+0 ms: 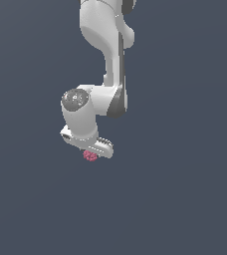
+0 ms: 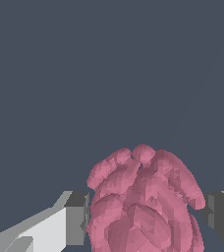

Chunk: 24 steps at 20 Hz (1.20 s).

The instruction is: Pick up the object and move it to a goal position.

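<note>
Exterior view: glossy white, rounded Panda arm [image 1: 103, 64] with grey joint cap; tiny pink-red bumpy raspberry-like lump [image 1: 90, 156] directly beneath the white gripper [image 1: 91, 152].

Wrist view: lump [image 2: 143, 206] of overlapping smooth lobes, faceted, sits between two grey-padded fingers [image 2: 77, 219], one on each flank, closed against it.
</note>
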Each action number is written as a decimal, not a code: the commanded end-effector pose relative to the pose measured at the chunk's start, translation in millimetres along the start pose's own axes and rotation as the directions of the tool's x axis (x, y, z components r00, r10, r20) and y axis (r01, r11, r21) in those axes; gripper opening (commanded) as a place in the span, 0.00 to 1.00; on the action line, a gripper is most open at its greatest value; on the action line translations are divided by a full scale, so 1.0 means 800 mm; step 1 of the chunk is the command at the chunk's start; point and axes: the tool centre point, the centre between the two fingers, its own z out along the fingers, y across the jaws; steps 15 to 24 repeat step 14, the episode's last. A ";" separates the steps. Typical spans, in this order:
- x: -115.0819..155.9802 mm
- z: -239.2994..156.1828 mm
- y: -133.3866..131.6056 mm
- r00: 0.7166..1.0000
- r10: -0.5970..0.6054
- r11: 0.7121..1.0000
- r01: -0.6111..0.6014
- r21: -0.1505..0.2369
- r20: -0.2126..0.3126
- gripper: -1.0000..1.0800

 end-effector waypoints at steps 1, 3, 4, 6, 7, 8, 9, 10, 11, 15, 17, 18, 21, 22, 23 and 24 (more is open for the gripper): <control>-0.003 -0.017 0.028 1.000 0.000 1.000 0.000 0.001 0.000 0.00; -0.005 -0.030 0.049 1.000 0.000 1.000 0.000 0.001 0.000 0.00; -0.005 -0.036 0.058 1.000 0.000 1.000 0.000 0.001 0.000 0.00; -0.006 -0.046 0.075 1.000 0.000 1.000 0.000 0.001 0.000 0.00; -0.007 -0.050 0.082 1.000 0.000 1.000 0.000 0.001 0.000 0.00; -0.007 -0.054 0.088 1.000 0.000 1.000 0.000 0.001 0.000 0.00; -0.007 -0.057 0.093 1.000 0.000 1.000 0.000 0.001 0.000 0.00; -0.007 -0.060 0.098 1.000 0.000 1.000 0.000 0.001 0.000 0.00; -0.007 -0.062 0.101 1.000 -0.001 1.000 0.001 0.000 0.000 0.00; -0.006 -0.065 0.105 1.000 -0.001 1.000 0.001 0.000 0.000 0.00; -0.006 -0.065 0.105 1.000 -0.001 1.000 0.001 0.000 0.000 0.00; -0.006 -0.065 0.105 1.000 -0.001 1.000 0.001 0.000 0.000 0.00; -0.006 -0.065 0.105 1.000 -0.001 1.000 0.001 0.000 0.000 0.00; -0.006 -0.065 0.105 1.000 -0.001 1.000 0.001 0.000 0.000 0.00; -0.006 -0.065 0.105 1.000 -0.001 1.000 0.001 0.000 0.000 0.00; -0.006 -0.065 0.105 1.000 -0.001 1.000 0.001 0.000 0.000 0.00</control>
